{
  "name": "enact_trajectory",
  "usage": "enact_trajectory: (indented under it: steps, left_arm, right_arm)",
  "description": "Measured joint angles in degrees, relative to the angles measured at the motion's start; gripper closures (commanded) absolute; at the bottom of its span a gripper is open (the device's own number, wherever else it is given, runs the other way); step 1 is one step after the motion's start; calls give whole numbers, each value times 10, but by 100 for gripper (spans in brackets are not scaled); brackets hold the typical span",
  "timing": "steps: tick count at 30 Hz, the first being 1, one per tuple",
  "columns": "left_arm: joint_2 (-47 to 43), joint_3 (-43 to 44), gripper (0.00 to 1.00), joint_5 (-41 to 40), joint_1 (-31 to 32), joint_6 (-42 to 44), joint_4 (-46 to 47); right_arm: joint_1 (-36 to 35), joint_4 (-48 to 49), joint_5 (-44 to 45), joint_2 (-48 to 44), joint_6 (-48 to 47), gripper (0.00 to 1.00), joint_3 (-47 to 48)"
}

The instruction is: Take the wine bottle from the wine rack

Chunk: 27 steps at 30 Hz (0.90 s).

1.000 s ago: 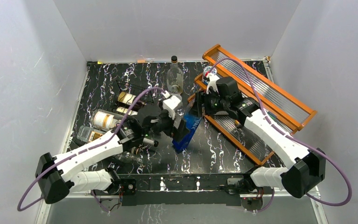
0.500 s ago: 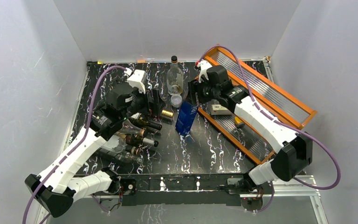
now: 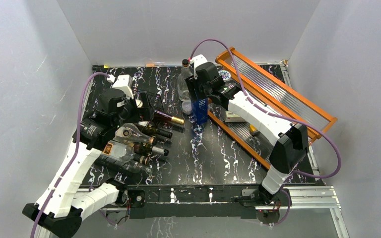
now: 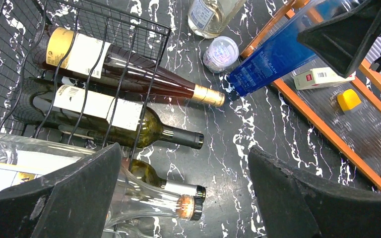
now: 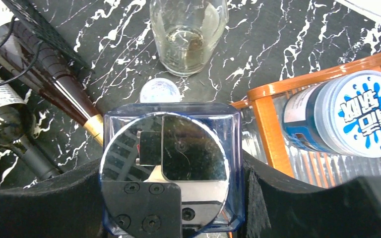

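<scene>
- From the top view, you see the left end effector (image 3: 135,106) over the wine rack (image 3: 146,95) on the left half of the bench (image 3: 228,153), its jaws spread wide and holding nothing.
- Several wine bottles lie side by side in that rack. The red wine bottle (image 3: 164,117) points its gold-capped neck towards the middle of the bench.
- The right end effector (image 3: 198,95) is clamped on the top of the blue bottle (image 3: 199,113), which is off the rack, between it and the orange shelf (image 3: 297,106). A clear glass bottle (image 3: 185,79) stands just behind.
- In the left wrist view, your two black fingers (image 4: 59,198) stand far apart above the rack's wire. The red wine bottle and a green bottle (image 4: 129,124) lie below them, with their necks poking out past the frame.
- The blue bottle hangs tilted, with its lower end just beside the gold cap. You cannot tell whether it touches the bench.
- A small clear jar (image 4: 220,52) sits near it.
- In the right wrist view, the jaws press both sides of the blue bottle's square end, and its mirrored disc faces the camera.
- A blue-lidded jar (image 5: 345,114) stands on the orange shelf, to the right.
</scene>
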<state>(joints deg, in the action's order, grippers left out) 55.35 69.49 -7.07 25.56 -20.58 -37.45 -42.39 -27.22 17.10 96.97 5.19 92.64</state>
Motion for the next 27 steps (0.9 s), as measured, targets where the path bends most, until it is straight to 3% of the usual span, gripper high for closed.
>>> enact_trajectory:
  steps: [8, 9, 12, 18, 24, 27]
  left_arm:
    - [-9, 0, 2, -5, 0, 0, -16]
    - [-12, 0, 2, -6, 0, 0, -18]
    - [-19, 0, 2, -6, 0, 0, -21]
    - [-22, 0, 2, -6, 0, -3, -21]
    - [-23, 0, 2, -2, 0, -7, -21]
    - [-24, 0, 2, 0, 0, -10, -21]
  right_arm:
    - [0, 47, 16, 2, 3, 97, -19]
    - [0, 59, 18, -1, 6, 88, -28]
    - [0, 80, 24, -16, 14, 77, -54]
    - [0, 99, 33, -40, 31, 32, -88]
    - [0, 94, 38, -46, 37, 5, -91]
    - [0, 82, 37, -55, 36, 2, -91]
